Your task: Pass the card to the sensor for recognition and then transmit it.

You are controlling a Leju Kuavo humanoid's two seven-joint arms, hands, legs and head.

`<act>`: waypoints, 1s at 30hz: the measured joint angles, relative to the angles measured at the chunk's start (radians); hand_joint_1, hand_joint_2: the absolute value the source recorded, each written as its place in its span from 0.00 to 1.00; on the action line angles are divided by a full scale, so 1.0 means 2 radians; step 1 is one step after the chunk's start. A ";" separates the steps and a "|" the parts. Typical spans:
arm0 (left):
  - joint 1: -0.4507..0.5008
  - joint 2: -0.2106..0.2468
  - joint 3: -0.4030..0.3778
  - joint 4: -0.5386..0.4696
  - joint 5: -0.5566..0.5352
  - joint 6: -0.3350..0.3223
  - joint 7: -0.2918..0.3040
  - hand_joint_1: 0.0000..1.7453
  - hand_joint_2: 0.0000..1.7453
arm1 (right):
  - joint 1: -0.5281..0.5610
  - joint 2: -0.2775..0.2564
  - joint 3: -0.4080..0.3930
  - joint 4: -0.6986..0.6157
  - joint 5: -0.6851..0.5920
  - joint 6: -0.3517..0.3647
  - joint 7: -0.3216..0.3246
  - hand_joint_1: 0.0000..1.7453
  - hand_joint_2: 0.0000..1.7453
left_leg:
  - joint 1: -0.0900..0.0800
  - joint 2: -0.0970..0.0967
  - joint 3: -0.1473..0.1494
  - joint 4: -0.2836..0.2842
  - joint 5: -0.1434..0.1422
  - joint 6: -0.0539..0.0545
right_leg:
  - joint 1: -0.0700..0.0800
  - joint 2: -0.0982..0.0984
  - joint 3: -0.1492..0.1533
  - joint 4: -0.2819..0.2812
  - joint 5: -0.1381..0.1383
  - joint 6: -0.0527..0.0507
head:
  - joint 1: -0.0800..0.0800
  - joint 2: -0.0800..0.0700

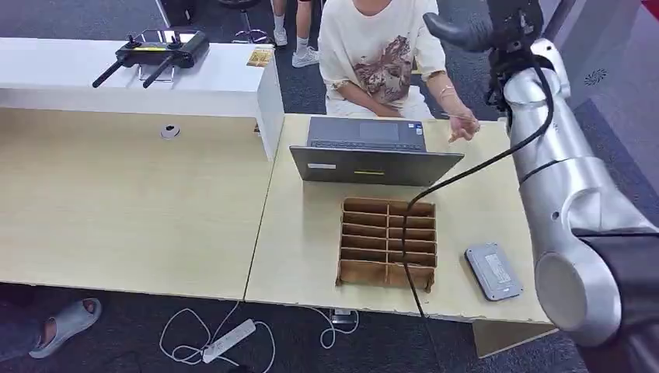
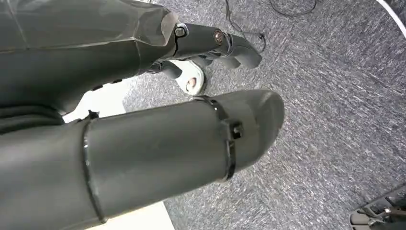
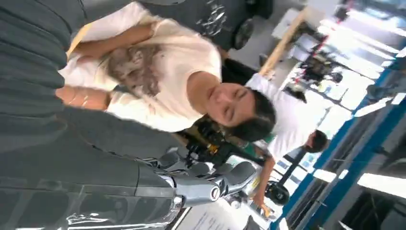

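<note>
One hand raised: right hand (image 1: pixel 474 31) was up near the person's hand (image 1: pixel 464 128), which seemed to pinch a thin card (image 1: pixel 458 117); can't tell its grip. Left hand (image 2: pixel 230 45) hung, fingers curled, holding nothing. Sensor (image 1: pixel 493 270) sat beside the tray (image 1: pixel 387 242). Risk: fumbled handover, card drops by laptop (image 1: pixel 373 151).

The desk (image 1: pixel 155 210) is pale wood, the counter (image 1: pixel 116 74) white, the laptop (image 1: pixel 373 155) grey, the organiser (image 1: pixel 387 242) brown cardboard and the sensor (image 1: pixel 492 270) grey. The person's shirt (image 1: pixel 373 47) is cream with a brown print. The carpet (image 2: pixel 335 96) is speckled grey-blue, and the right arm (image 1: pixel 559 179) is silver.
</note>
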 joint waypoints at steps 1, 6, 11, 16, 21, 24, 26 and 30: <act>0.000 0.000 0.000 0.000 0.001 0.000 0.000 0.00 0.00 | 0.019 -0.003 -0.008 -0.018 -0.028 0.011 -0.011 0.00 1.00 | 0.000 0.000 0.000 0.000 0.000 0.000 | 0.000 0.000 0.000 0.000 0.000 0.000 | 0.000 0.000; 0.001 0.000 0.000 0.000 0.001 0.002 -0.001 0.00 0.00 | 0.135 -0.022 -0.037 -0.155 -0.187 0.064 -0.004 0.00 1.00 | 0.000 -0.001 0.000 0.000 0.000 0.000 | 0.000 -0.001 0.001 0.000 0.000 0.000 | 0.000 0.000; 0.001 0.000 0.000 0.000 0.003 0.006 0.001 0.00 0.00 | 0.245 -0.041 -0.056 -0.274 -0.283 0.097 0.006 0.00 1.00 | 0.000 -0.001 0.000 0.000 -0.001 0.000 | 0.000 -0.001 0.001 -0.001 0.000 0.000 | 0.000 0.000; 0.004 0.001 0.000 0.000 0.016 0.012 -0.003 0.00 0.00 | 0.348 -0.047 -0.059 -0.404 -0.298 0.104 -0.009 0.00 1.00 | 0.000 -0.001 0.000 0.000 -0.001 0.000 | 0.000 -0.001 0.000 0.000 0.000 0.000 | 0.000 0.000; -0.013 0.002 0.000 0.000 0.007 0.008 -0.007 0.00 0.00 | 0.417 -0.038 -0.054 -0.518 -0.292 0.068 -0.016 0.00 1.00 | 0.001 -0.002 -0.001 0.000 0.000 -0.001 | 0.001 -0.002 0.000 0.000 -0.001 0.000 | 0.000 0.000; -0.030 0.003 0.000 0.000 0.001 0.004 -0.005 0.00 0.00 | 0.458 -0.032 -0.045 -0.576 -0.281 0.041 -0.024 0.00 1.00 | 0.001 -0.002 -0.001 -0.001 0.000 -0.001 | 0.001 -0.002 0.000 0.000 -0.001 0.000 | -0.001 0.000; -0.032 0.003 0.000 0.000 -0.001 0.008 -0.005 0.00 0.00 | 0.488 -0.030 -0.043 -0.603 -0.256 0.012 -0.038 0.00 1.00 | 0.000 -0.002 -0.001 -0.001 0.000 -0.001 | 0.001 -0.002 0.000 0.000 -0.001 0.000 | 0.000 0.000; -0.029 0.006 0.000 0.000 0.008 0.017 -0.009 0.00 0.00 | 0.544 -0.023 -0.031 -0.648 -0.182 -0.062 -0.076 0.00 1.00 | 0.000 -0.002 -0.001 -0.001 0.000 -0.001 | 0.001 -0.002 0.000 0.000 -0.001 0.000 | 0.000 0.000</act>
